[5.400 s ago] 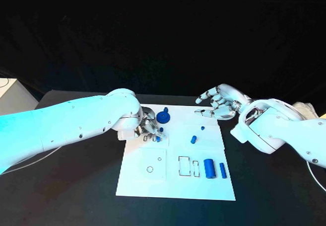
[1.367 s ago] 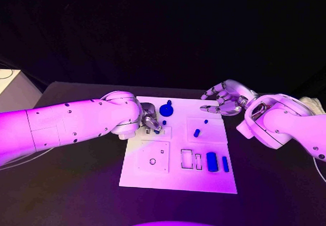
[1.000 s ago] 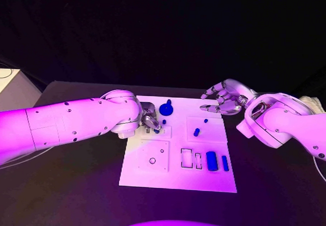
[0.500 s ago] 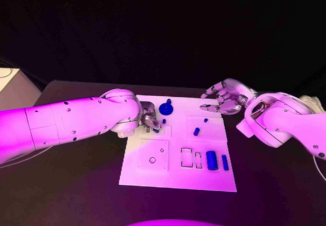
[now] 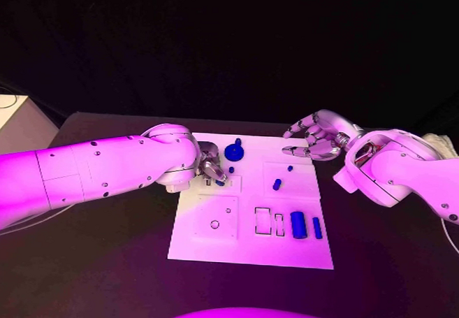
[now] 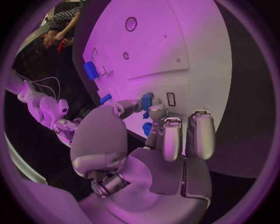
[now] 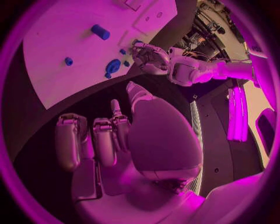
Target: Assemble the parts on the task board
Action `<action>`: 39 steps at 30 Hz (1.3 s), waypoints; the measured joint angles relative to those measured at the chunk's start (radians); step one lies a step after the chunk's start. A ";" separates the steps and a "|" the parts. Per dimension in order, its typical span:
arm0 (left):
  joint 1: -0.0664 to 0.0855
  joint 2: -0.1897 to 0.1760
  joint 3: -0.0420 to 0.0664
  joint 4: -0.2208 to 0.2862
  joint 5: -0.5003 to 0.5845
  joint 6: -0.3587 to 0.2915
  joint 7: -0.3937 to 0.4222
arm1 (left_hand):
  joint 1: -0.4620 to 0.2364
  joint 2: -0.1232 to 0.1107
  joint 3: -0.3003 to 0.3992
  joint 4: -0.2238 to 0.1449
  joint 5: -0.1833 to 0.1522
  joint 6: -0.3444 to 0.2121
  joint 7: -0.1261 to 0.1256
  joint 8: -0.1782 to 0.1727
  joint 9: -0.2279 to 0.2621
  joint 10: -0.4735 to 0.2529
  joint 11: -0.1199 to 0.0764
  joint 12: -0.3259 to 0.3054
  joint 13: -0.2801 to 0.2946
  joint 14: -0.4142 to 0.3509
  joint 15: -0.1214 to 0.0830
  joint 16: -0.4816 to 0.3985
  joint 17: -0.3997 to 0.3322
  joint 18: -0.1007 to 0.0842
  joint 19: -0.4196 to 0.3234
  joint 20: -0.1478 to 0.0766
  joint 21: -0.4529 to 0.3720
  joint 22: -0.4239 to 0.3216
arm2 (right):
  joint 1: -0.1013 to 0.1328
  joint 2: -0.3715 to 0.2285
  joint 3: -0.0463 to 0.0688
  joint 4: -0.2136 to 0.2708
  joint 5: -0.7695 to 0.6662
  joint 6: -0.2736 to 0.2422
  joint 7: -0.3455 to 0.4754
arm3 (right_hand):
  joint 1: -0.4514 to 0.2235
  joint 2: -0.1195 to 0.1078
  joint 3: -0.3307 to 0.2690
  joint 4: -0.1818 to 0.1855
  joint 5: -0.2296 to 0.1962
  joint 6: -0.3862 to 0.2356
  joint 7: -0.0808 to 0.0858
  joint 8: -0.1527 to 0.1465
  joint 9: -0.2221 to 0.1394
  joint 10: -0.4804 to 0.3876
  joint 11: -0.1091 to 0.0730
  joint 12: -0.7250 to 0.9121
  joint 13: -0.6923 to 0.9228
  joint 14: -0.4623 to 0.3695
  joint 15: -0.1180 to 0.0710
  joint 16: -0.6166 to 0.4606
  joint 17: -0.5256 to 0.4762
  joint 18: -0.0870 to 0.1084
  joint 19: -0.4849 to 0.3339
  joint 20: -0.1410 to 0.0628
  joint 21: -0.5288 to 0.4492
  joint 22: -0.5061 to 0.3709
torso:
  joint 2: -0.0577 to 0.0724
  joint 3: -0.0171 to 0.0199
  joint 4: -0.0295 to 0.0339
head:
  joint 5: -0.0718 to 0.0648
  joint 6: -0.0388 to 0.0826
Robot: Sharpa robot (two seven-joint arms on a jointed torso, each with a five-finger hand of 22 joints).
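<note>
I have the task board [image 5: 252,244] lying flat in the middle of the black bench [image 5: 105,266]. My left hand [image 5: 211,169] is over the board's 10 o'clock corner. In the left wrist view its fingers [image 6: 165,140] are bunched around a small blue part [image 6: 147,100], pinched just above the board surface next to a small rectangular slot [image 6: 170,99]. A second blue piece sits just under the same fingers; I cannot tell whether it is held too.

My right hand [image 5: 318,137] hangs off the board's 1 o'clock corner, over the bench, fingers loosely curled and apart, holding nothing.

Just at 1 o'clock of the left hand is a round blue disc with a knob [image 5: 234,153]. Toward 3 o'clock from it lies a short blue peg [image 5: 277,184], with a tiny blue dot [image 5: 290,167] just beyond. At the board's 4 o'clock stretch, a fat blue cylinder [image 5: 298,224] and a thin blue bar [image 5: 317,228] lie side by side, just beside two empty outlined slots [image 5: 263,221].
</note>
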 measured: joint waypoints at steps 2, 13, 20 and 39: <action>0.000 0.001 0.000 -0.001 0.000 0.001 -0.001 | 0.000 0.000 0.000 0.000 0.000 0.002 -0.002 0.000 0.000 0.002 -0.002 0.000 0.001 0.000 0.000 0.000 0.000 0.000 0.000 0.000 0.003 0.000 | 0.000 0.000 0.000 0.000 0.000 0.000 0.000 | 0.000 0.000 0.000 0.000 0.000 0.000 0.000 0.000 0.000 0.000 0.000 0.000 0.000 0.000 0.000 0.000 0.000 0.000 0.000 0.000 0.000 0.000 | 0.000 0.0000 0.0000 | 0.000 0.000; 0.001 0.008 0.001 -0.009 -0.001 0.010 -0.006 | -0.017 0.007 0.000 0.000 0.000 0.009 -0.005 0.005 0.006 0.021 -0.007 0.011 0.013 0.000 -0.008 0.000 0.000 0.000 0.007 0.000 0.003 0.000 | 0.000 0.000 0.000 0.000 0.000 0.000 0.000 | 0.000 0.000 0.000 0.000 0.000 0.000 0.000 0.000 0.000 0.000 0.000 0.000 0.000 0.000 0.000 0.000 0.000 0.000 0.000 0.000 0.000 0.000 | 0.000 0.0004 -0.0006 | 0.001 -0.004; 0.002 0.010 0.001 -0.012 -0.002 0.015 -0.008 | -0.025 0.004 0.000 0.000 -0.005 0.012 -0.005 0.008 0.008 0.030 -0.009 0.017 0.023 0.000 -0.008 0.000 0.000 0.000 0.015 -0.007 0.006 0.000 | 0.000 -0.002 0.000 0.001 0.000 0.001 0.000 | 0.000 0.000 0.000 0.000 0.001 -0.001 0.000 0.001 0.000 0.000 0.000 0.000 0.000 0.000 0.000 0.000 0.000 0.000 0.000 0.000 0.000 0.000 | 0.000 0.0006 -0.0006 | 0.000 -0.007; 0.002 0.014 0.001 -0.015 -0.005 0.031 -0.009 | -0.059 -0.002 -0.002 -0.064 -0.017 0.023 -0.015 0.010 0.008 0.050 -0.021 0.026 0.036 0.000 -0.022 0.000 0.000 -0.016 0.027 -0.013 0.006 0.000 | 0.000 -0.005 0.000 0.005 0.000 0.001 0.000 | 0.000 0.000 0.004 -0.004 0.004 -0.007 0.000 0.008 0.000 0.000 0.000 0.000 0.000 0.000 0.000 0.000 0.001 0.000 0.000 0.000 0.000 0.000 | -0.001 0.0003 0.0002 | -0.001 -0.010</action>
